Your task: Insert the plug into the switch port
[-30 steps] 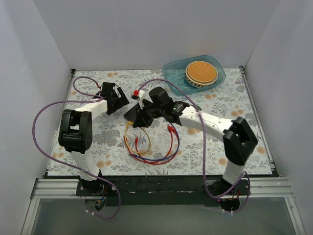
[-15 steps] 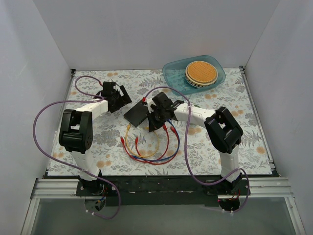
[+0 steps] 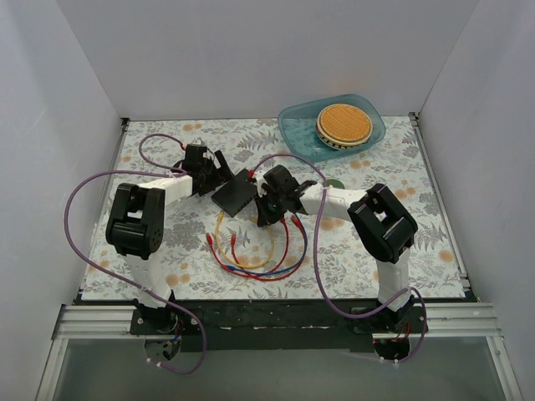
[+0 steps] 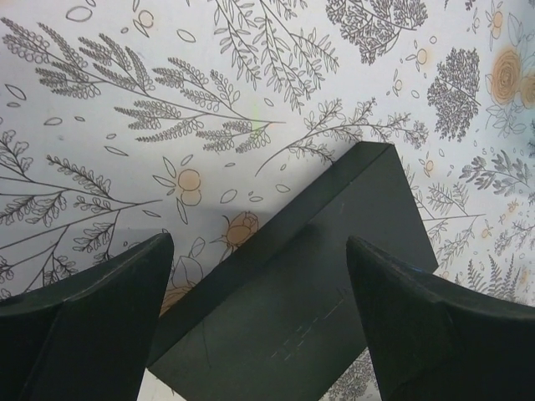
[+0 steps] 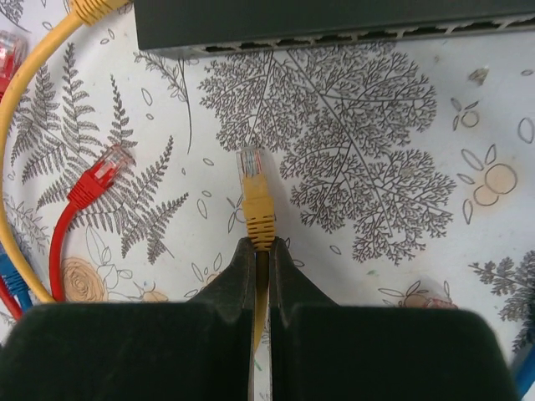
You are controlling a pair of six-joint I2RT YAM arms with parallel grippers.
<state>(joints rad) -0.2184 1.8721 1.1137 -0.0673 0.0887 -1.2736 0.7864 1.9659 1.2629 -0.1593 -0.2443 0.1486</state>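
Note:
The flat matte black switch box [image 3: 235, 195] lies mid-table; it shows in the left wrist view [image 4: 309, 284] and at the top of the right wrist view [image 5: 334, 21], where a row of ports [image 5: 351, 37] lines its near edge. My right gripper [image 5: 261, 249] is shut on the yellow cable just behind its yellow plug [image 5: 255, 196]; the plug tip points at the ports, a short gap away. In the top view the right gripper [image 3: 269, 206] sits just right of the box. My left gripper [image 4: 255, 288] is open, its jaws wide apart over the box; in the top view it [image 3: 219, 170] is at the box's far left.
Red [image 5: 92, 188], yellow [image 5: 92, 8] and blue cable ends lie left of the held plug. A loop of coloured cables [image 3: 255, 251] lies in front of the box. A teal tray [image 3: 303, 127] holding a round waffle [image 3: 343, 124] stands at the back right.
My left gripper moved right to the box's edge. My right gripper moved well down, staying beside the box with the yellow plug.

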